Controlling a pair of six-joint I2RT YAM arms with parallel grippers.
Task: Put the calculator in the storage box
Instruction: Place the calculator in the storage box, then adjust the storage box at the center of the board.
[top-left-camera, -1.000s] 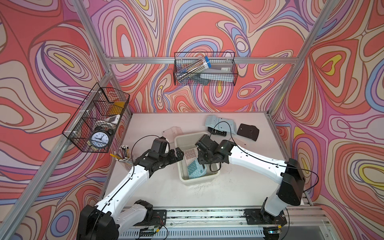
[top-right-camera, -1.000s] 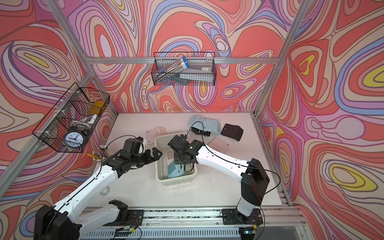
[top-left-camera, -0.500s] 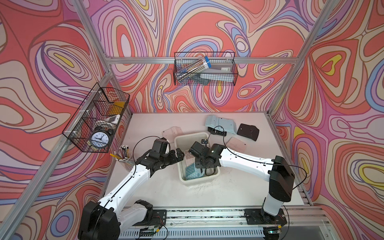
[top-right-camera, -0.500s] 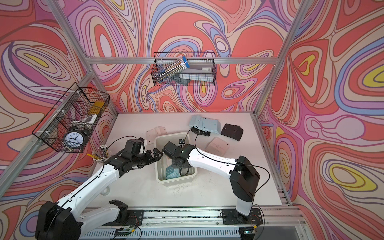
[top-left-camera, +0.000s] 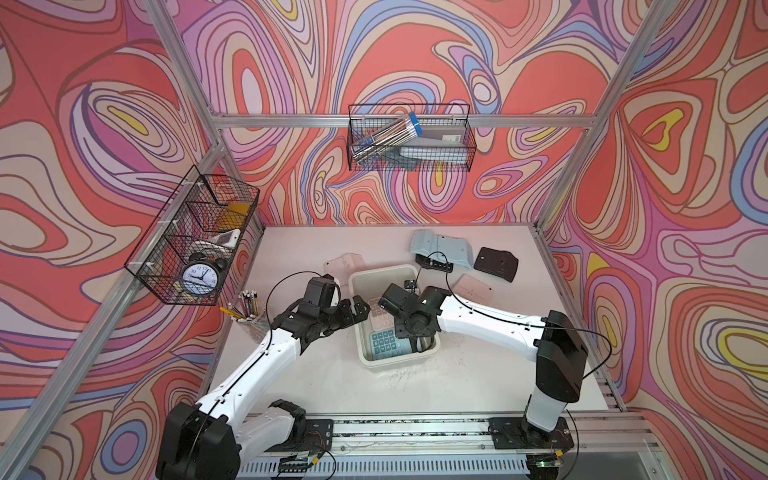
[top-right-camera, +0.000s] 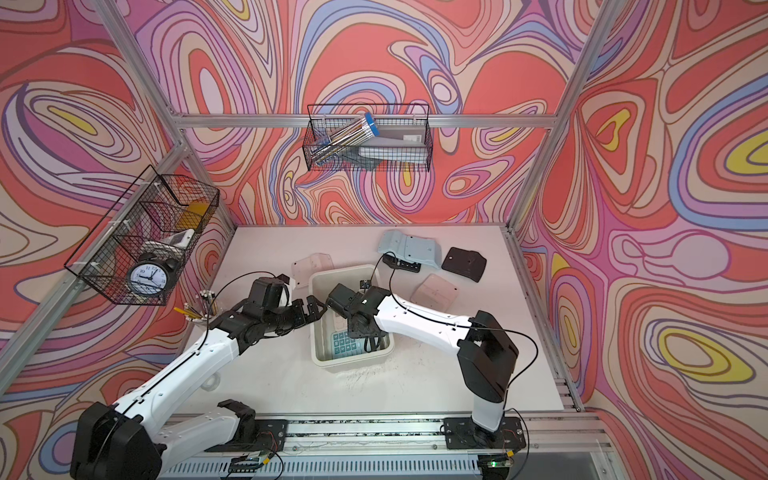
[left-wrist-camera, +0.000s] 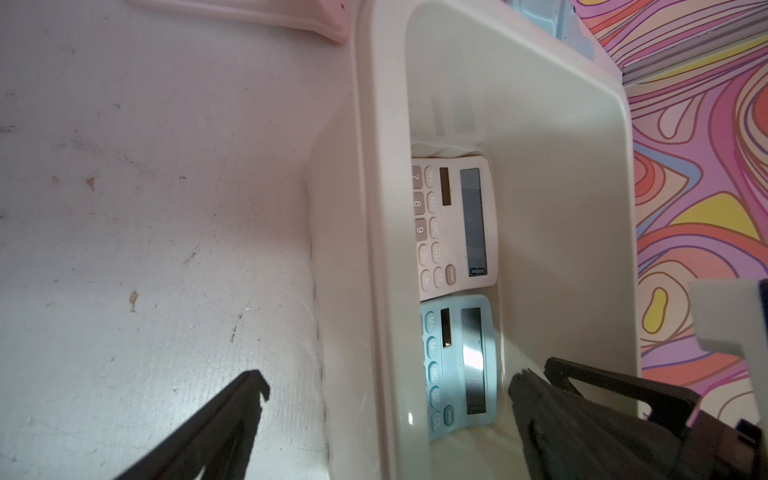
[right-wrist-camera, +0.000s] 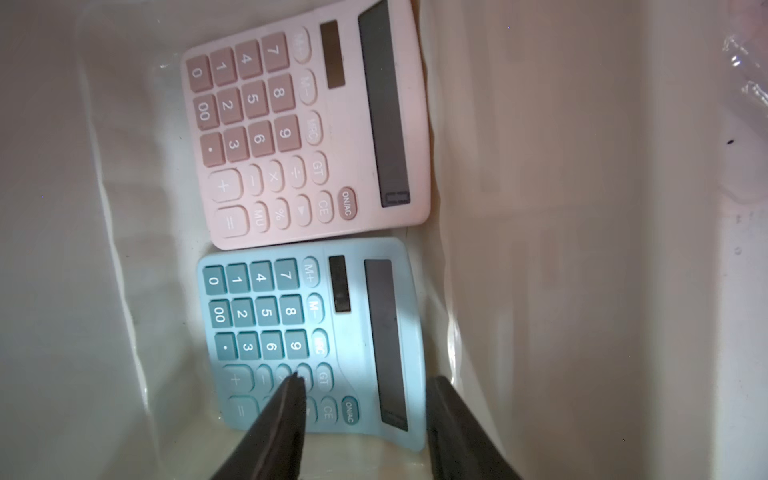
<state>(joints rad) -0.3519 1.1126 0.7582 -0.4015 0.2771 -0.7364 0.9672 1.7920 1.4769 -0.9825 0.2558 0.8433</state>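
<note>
The cream-white storage box (top-left-camera: 383, 271) (top-right-camera: 345, 271) stands mid-table. Two calculators lie flat inside it, side by side. The pink calculator (right-wrist-camera: 307, 124) (left-wrist-camera: 453, 224) is at the far end and the blue calculator (right-wrist-camera: 311, 340) (top-left-camera: 384, 343) at the near end. My right gripper (right-wrist-camera: 365, 386) (top-left-camera: 417, 345) reaches down into the box, open. One finger hangs over the blue calculator's keys and the other beyond its screen edge. My left gripper (left-wrist-camera: 388, 382) (top-left-camera: 358, 308) is wide open, straddling the box's left wall.
On the table behind the box lie a light blue calculator back (top-left-camera: 442, 249), a black one (top-left-camera: 496, 264) and two pale pink ones (top-left-camera: 473, 289) (top-left-camera: 345, 264). A pencil cup (top-left-camera: 249, 307) stands at the left. Wire baskets (top-left-camera: 409, 139) (top-left-camera: 195, 245) hang on the walls.
My right arm has swung left and lower into the box, and its jaws have gone from shut to apart over the blue calculator. The left arm has stayed put.
</note>
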